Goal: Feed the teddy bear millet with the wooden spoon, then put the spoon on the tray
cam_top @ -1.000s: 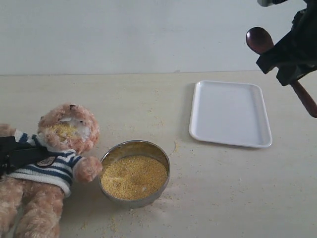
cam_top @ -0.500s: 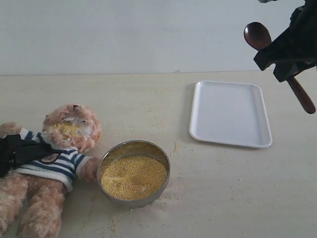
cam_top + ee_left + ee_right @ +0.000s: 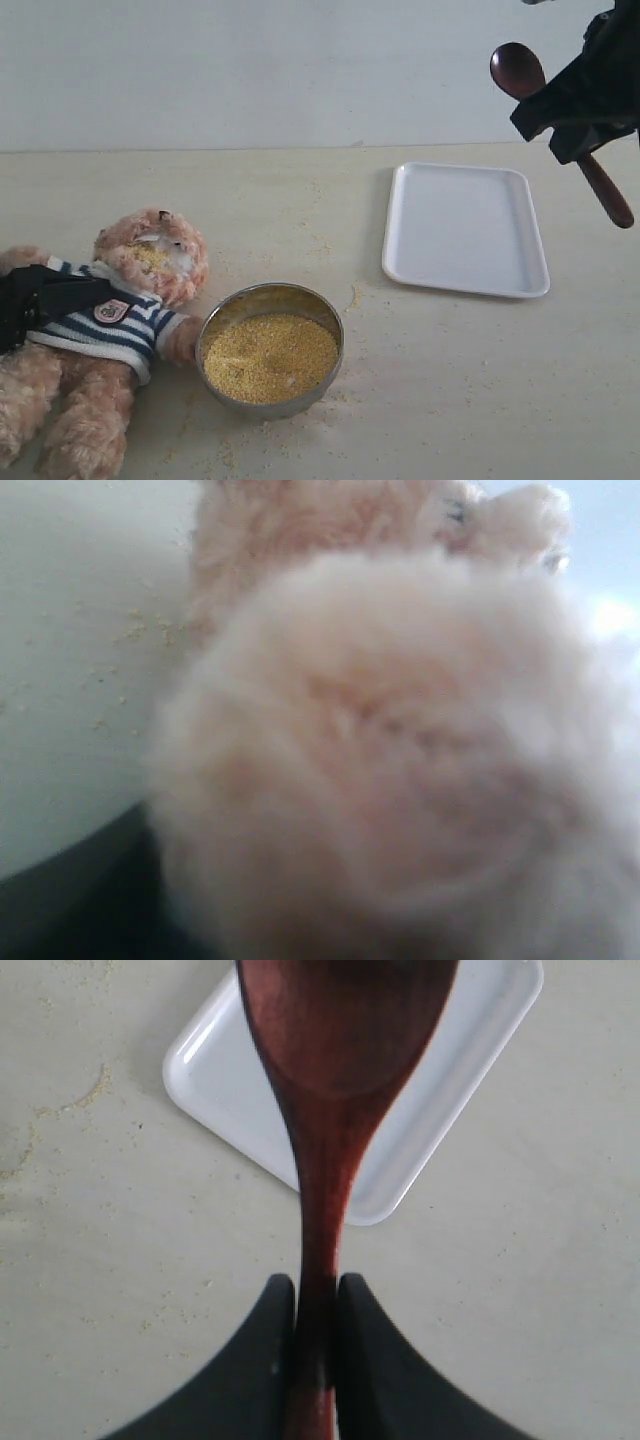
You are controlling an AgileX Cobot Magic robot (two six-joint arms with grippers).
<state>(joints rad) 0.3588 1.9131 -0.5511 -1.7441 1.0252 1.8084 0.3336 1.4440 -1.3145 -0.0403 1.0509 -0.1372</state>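
Exterior view: right gripper [image 3: 562, 118] clamped on wooden spoon [image 3: 520, 72], aloft beside tray [image 3: 465, 285]; scoop up-left, handle down-right; steel bowl [image 3: 270, 291] of millet [image 3: 270, 355] against teddy bear [image 3: 150, 262]; left gripper [image 3: 80, 292] on its chest, opening unclear.

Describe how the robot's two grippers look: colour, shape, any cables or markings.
Both are matt black. The right gripper has a blocky, angular body. From its own wrist camera, its two jaws are smooth, wide at the base and curve in to narrow tips. The left gripper shows as a dark, boxy shape. No cables, labels or markings are visible on either.
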